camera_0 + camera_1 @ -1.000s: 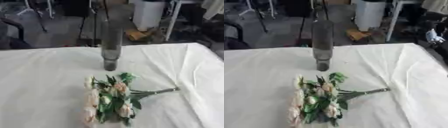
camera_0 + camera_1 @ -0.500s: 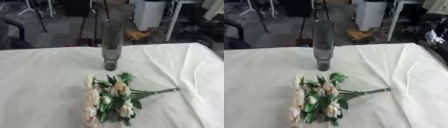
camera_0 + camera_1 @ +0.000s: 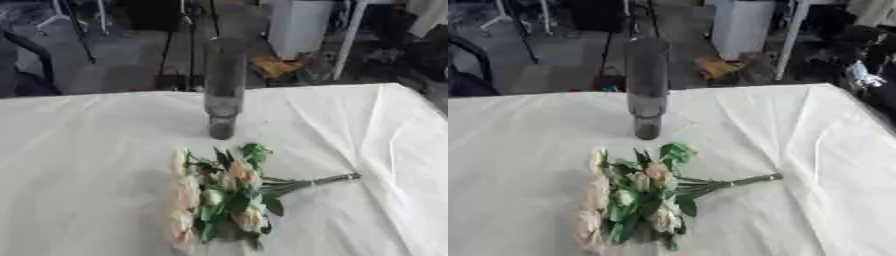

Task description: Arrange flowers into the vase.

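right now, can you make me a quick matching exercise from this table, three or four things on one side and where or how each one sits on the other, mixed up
Things:
1. vase
2. flower heads
3. stems
4. tablecloth

States:
a. white, creased, covering the table
b. standing upright toward the far side of the table, nothing in it
c. cream blooms and green leaves, lying at the near end of the bunch
d. thin and green, pointing out to the right

Pairs: 1-b, 2-c, 3-d, 4-a
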`<state>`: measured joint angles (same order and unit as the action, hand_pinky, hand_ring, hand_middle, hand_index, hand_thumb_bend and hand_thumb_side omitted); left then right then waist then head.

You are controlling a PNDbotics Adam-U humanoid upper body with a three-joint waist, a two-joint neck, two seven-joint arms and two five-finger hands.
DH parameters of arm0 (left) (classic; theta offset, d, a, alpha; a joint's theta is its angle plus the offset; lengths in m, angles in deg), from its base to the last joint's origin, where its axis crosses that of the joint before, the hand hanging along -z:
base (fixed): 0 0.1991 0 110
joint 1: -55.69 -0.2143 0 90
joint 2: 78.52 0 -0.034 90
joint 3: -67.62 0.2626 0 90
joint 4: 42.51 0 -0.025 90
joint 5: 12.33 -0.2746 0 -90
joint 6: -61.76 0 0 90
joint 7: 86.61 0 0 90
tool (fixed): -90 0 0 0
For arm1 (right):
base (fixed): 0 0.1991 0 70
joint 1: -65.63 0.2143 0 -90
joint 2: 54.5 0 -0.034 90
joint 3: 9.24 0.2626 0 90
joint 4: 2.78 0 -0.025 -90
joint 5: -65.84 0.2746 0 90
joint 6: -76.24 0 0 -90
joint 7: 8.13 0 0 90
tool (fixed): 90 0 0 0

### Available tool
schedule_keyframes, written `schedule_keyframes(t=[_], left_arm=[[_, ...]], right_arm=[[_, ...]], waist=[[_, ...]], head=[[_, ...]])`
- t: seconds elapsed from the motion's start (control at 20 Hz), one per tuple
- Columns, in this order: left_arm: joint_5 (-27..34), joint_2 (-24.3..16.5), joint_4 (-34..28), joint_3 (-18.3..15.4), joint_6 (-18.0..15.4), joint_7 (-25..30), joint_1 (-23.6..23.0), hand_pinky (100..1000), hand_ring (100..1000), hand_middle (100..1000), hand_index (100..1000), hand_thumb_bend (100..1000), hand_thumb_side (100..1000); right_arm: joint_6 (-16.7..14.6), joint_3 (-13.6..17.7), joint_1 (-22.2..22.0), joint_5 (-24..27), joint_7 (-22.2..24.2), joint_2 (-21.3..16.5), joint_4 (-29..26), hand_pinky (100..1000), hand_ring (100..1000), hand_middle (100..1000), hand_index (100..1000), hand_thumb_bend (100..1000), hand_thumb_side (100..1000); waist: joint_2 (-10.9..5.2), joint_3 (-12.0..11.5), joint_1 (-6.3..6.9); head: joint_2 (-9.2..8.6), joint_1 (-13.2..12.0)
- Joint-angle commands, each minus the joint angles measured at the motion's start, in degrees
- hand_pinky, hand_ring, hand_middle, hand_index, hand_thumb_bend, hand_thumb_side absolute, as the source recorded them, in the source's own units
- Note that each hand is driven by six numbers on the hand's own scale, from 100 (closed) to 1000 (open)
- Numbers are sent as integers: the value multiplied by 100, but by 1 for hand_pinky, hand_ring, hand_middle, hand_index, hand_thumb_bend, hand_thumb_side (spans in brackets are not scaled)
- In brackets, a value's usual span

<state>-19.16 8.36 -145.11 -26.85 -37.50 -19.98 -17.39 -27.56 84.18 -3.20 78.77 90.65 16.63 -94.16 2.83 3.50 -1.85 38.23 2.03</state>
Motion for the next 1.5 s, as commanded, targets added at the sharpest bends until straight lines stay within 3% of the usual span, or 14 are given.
schedule_keyframes(t=[0.05,0.5,0.95,1.5], left_arm=[[17,-54,-95,8,1,40,52,743,654,699,786,600,875],[24,-46,-84,28,9,73,60,743,655,701,787,606,869],[37,-38,-80,45,7,101,61,744,655,702,787,607,867],[49,-32,-71,61,5,124,65,746,655,702,789,609,864]], right_arm=[[-4,-67,125,-98,196,-326,5,779,790,778,873,134,342],[36,-455,285,-347,709,-376,325,778,827,778,869,243,281],[11,-822,524,-1065,1037,-267,654,773,820,764,851,274,278],[-58,-1119,622,-1348,1349,-144,1002,774,823,764,853,334,275]], waist=[[-42,-15,4],[-51,-56,3],[-49,-124,3],[-43,-158,-6]], head=[[51,27],[59,41],[68,40],[100,37]])
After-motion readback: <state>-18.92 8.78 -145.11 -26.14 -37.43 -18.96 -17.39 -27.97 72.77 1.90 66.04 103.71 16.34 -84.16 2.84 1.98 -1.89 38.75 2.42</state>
